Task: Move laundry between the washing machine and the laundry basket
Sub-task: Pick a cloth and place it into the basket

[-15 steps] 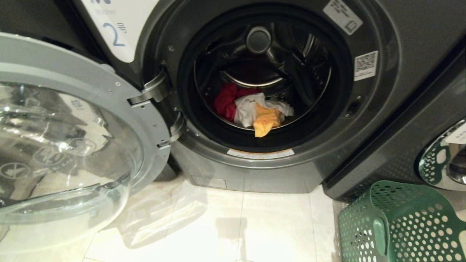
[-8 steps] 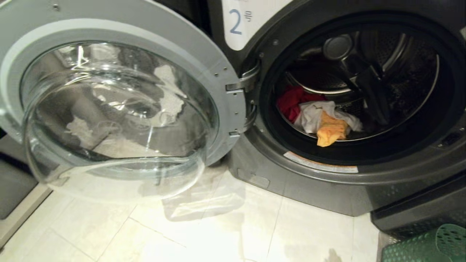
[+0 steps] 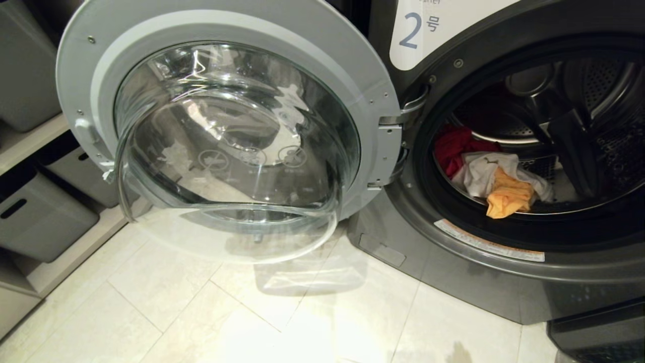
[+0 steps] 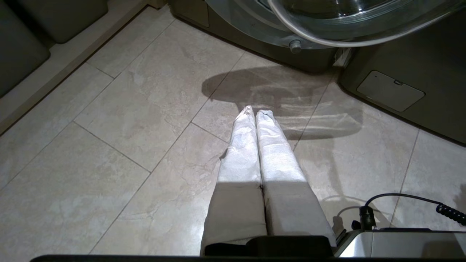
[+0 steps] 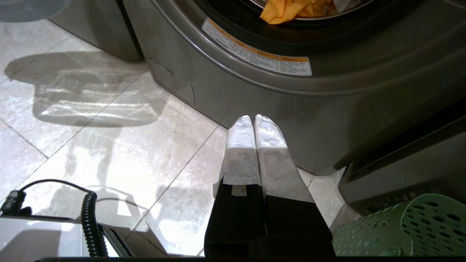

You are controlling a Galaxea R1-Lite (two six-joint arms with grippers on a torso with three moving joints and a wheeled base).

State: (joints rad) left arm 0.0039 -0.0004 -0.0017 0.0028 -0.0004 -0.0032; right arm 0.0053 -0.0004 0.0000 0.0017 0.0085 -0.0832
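Observation:
The dark grey washing machine [image 3: 504,282] with the white label "2" stands at the right, its round glass door [image 3: 227,131] swung wide open to the left. Inside the drum lies the laundry: a red garment [image 3: 451,146], a white one [image 3: 478,171] and a yellow-orange one [image 3: 509,199] at the drum's lip. The yellow-orange garment [image 5: 287,9] also shows in the right wrist view. The green laundry basket [image 5: 400,229] stands on the floor beside my right gripper [image 5: 254,118], which is shut and empty, low before the machine. My left gripper [image 4: 255,111] is shut and empty over the floor tiles.
Grey storage bins [image 3: 40,212] sit on low shelves at the left. The open door overhangs the tiled floor [image 3: 201,312]. Another dark machine [image 3: 599,327] stands at the lower right. A coiled cable [image 5: 89,222] lies by my base.
The whole head view has swung left: the machine and its laundry slid rightward in the picture, the basket left it, and the shelves with bins came in.

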